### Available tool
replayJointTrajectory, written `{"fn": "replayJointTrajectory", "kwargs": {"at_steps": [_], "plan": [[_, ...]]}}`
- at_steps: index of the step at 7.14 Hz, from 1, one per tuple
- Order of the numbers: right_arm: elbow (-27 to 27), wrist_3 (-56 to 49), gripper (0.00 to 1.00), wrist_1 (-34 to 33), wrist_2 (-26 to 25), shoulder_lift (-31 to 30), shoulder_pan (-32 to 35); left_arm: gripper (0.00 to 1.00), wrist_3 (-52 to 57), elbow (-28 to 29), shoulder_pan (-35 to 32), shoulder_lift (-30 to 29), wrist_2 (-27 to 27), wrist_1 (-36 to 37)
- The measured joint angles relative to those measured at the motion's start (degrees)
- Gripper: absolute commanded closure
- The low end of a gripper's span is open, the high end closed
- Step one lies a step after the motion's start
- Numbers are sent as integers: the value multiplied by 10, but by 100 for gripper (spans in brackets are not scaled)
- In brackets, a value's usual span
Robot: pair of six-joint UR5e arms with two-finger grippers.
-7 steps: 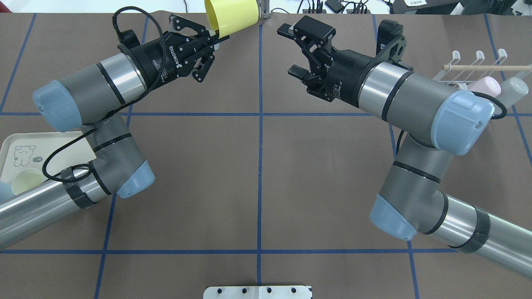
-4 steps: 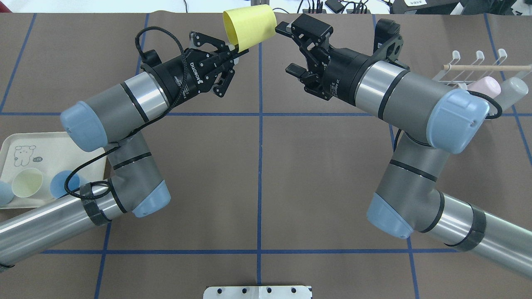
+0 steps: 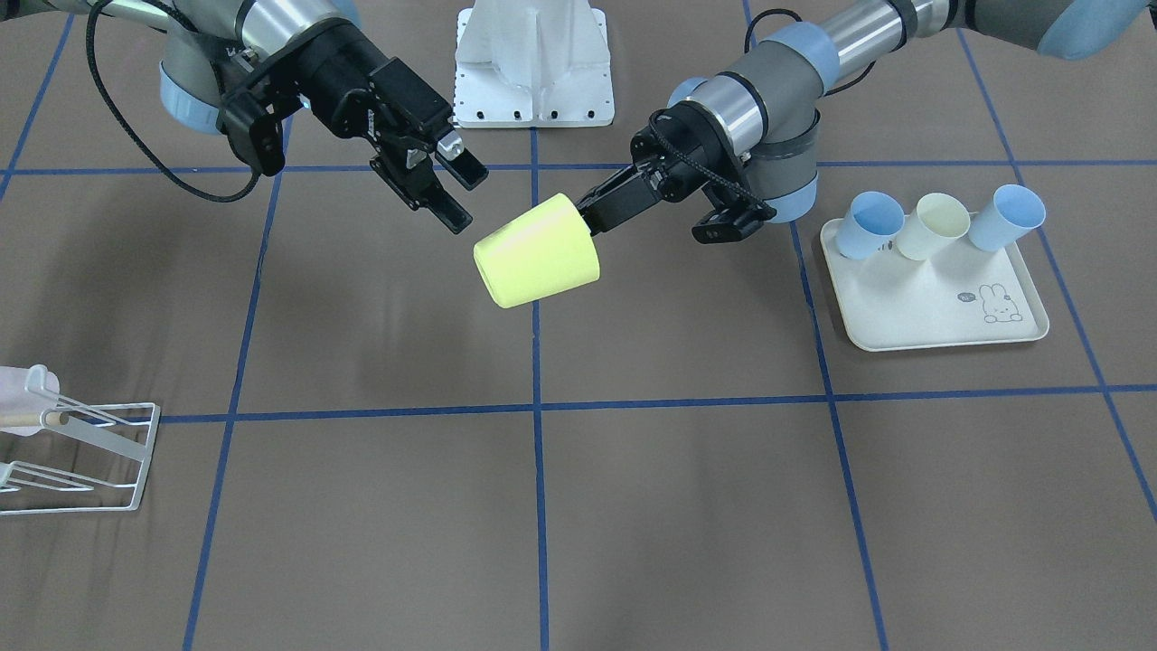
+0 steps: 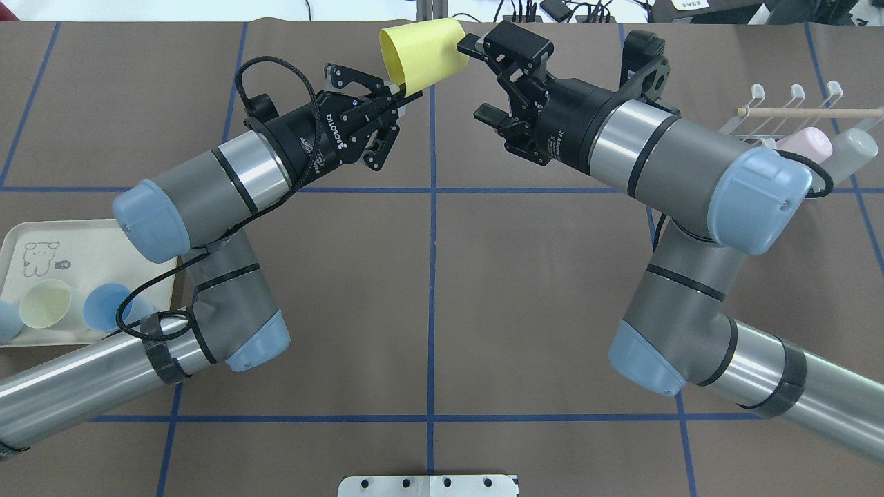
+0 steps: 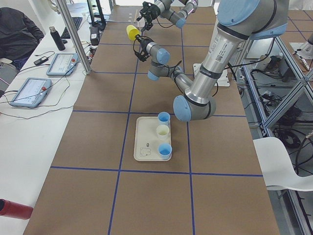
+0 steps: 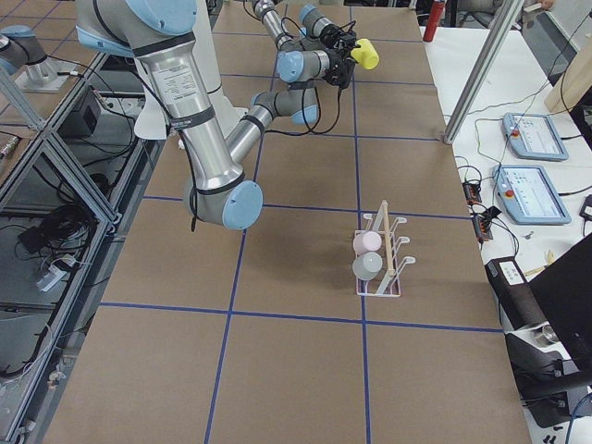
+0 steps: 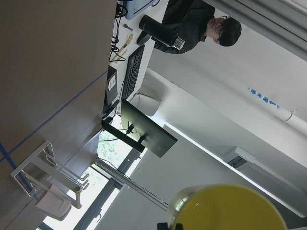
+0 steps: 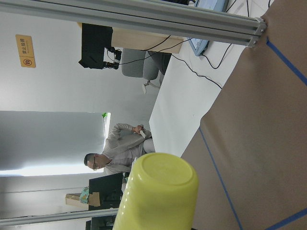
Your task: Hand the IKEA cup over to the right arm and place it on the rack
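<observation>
Left side first: cream rabbit-print tray (image 4: 90, 238) by the worktop (image 4: 525, 297) edge carries a cream cup (image 4: 43, 306) and two pale blue cups (image 4: 102, 308). One blue cup shows more now, since the left arm's forearm has swung off the tray.

Left arm (image 4: 207, 183) has pushed toward the centre line compared with a second ago. Its jaws are clamped narrow on the rim of the yellow plastic IKEA cup (image 4: 423, 52).

The cup hangs in the air over the far middle of the worktop. It is tipped on its side, mouth toward the left arm, closed base toward the right arm. Earlier it sat further left; now it straddles the centre blue tape line (image 4: 432, 241).

Right arm (image 4: 663, 155) has barely shifted. Its jaws are spread wide, facing the cup's base. The upper finger (image 4: 468, 47) now sits just beside the base; touching or not, cannot tell. The right wrist view shows the cup base straight ahead.

Meaning: the gap has closed and the handover looks set up. The cup is not yet gripped by the right jaws, so the transfer is not yet done and placing is still to come.

Far right: white wire rack with wooden dowel (image 4: 796, 93) is unchanged, and already carries a pink cup (image 4: 806, 143) and a grey cup (image 4: 855, 147).
</observation>
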Motion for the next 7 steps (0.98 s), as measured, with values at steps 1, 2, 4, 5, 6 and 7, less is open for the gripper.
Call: {"fn": "replayJointTrajectory", "kwargs": {"at_steps": [1,2,4,5,6,7], "plan": [[-2,0,0,0,0,0,0,100,-1,0,4,-1,2,0],[-3,0,0,0,0,0,0,100,-1,-1,8,-1,4,1],[-3,0,0,1,0,0,0,100,-1,-5,14,-3,6,1],[-3,0,0,1,0,0,0,100,1,-6,18,-4,10,0],[-3,0,0,0,0,0,0,100,3,-7,25,-5,16,0],[-3,-1,0,0,0,0,0,100,4,-8,31,-5,20,-1]]}}
